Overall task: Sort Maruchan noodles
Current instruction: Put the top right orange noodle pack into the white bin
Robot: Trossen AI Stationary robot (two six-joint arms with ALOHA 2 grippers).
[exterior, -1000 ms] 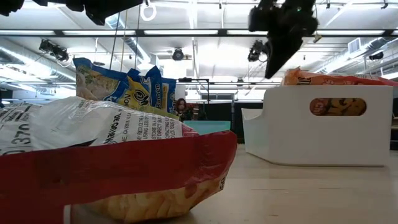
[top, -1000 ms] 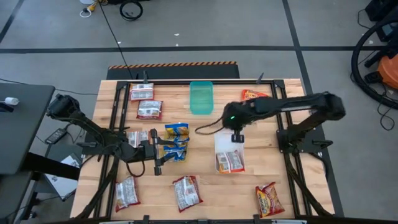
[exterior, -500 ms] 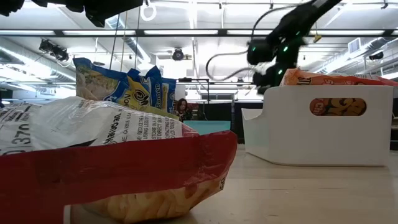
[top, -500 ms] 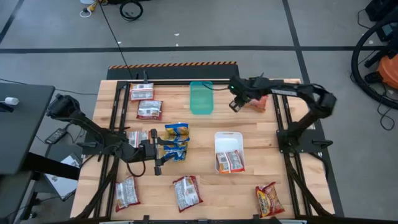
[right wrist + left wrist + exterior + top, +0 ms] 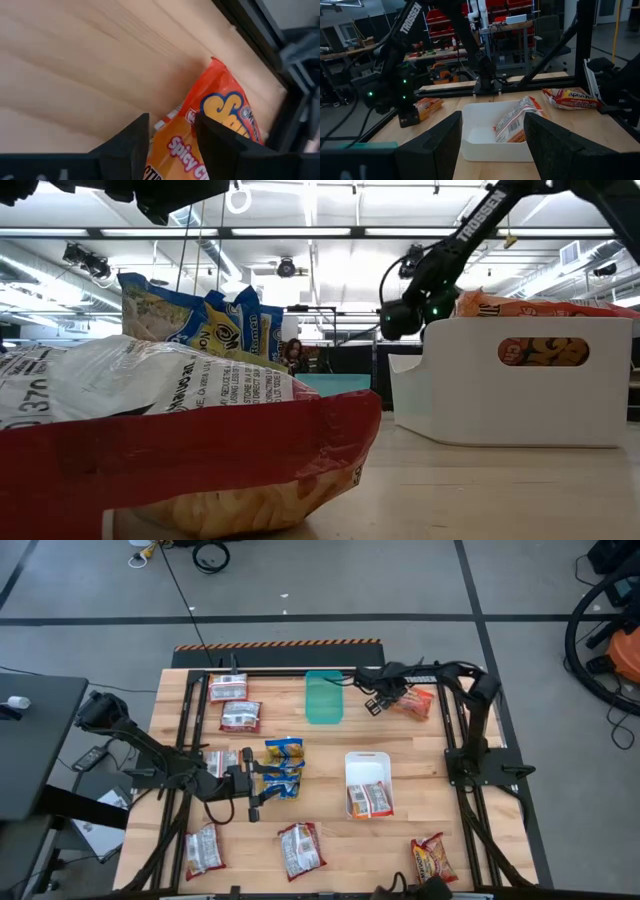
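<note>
Maruchan noodle packets lie scattered on the wooden table. An orange one lies flat near the far edge. My right gripper stands open just left of it, its fingers either side of the packet's end and apart from it. Blue-and-yellow packets are piled mid-table. My left gripper waits open beside them, with nothing between its fingers. A white tray holds a silvery-red packet.
A green tray stands at the far middle. Silvery-red packets lie at the far left and near edge, and another orange one at the near right. Black frame rails run along the table's sides.
My right gripper has swung from above the white tray toward the table's far edge and now stands beside the orange packet there. The packets and trays have stayed put.
</note>
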